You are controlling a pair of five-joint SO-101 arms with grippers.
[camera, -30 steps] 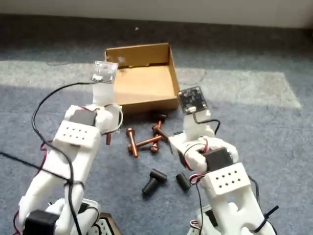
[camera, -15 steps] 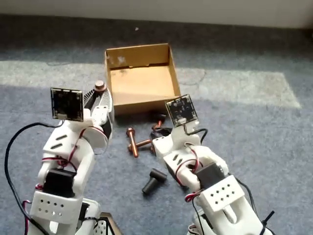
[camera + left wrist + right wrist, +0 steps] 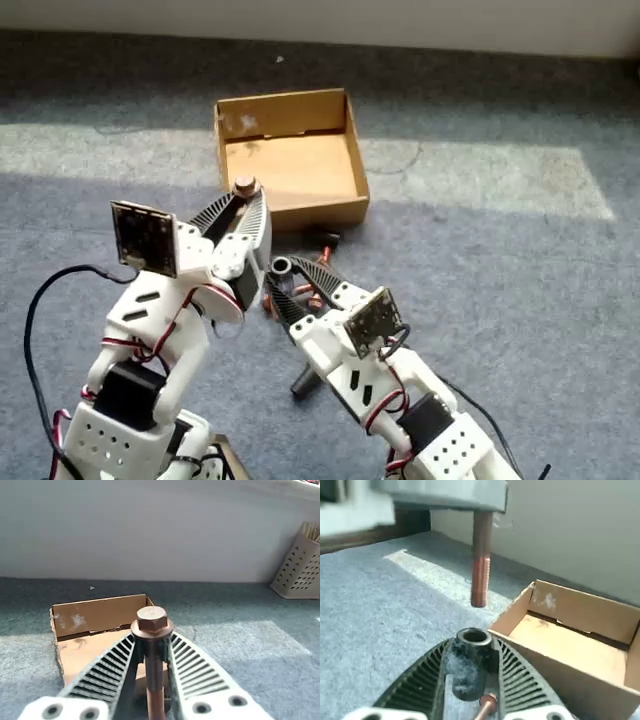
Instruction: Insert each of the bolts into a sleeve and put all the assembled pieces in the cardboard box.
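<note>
Grey-blue carpet (image 3: 520, 300) covers the floor in the high view, where two white arms rise from the near edge. The left arm bends up and forward. Its left gripper (image 3: 244, 200) is clamped on a copper-coloured hex-head metal bolt (image 3: 244, 187), head up, just in front of the open brown cardboard box (image 3: 310, 212). The right arm leans in towards it. Its right gripper (image 3: 283, 272) grasps a black cylindrical sleeve (image 3: 281, 266), mouth up, just beside and below the left gripper. Loose copper bolts (image 3: 300, 292) lie on the carpet between the arms, and a second black sleeve (image 3: 305, 380) lies beside the right arm.

From the left wrist, the left gripper (image 3: 152, 642) pinches the upright bolt (image 3: 152, 625) just under its head. The cardboard box (image 3: 100, 615) sits beyond it, and a cream perforated holder (image 3: 300, 565) stands by the white wall.

From the right wrist, the right gripper (image 3: 470, 652) holds the sleeve (image 3: 470, 665) upright. The bolt (image 3: 481, 565) hangs threaded end down above the sleeve's mouth, not touching. The cardboard box (image 3: 580, 615) lies beyond.
</note>
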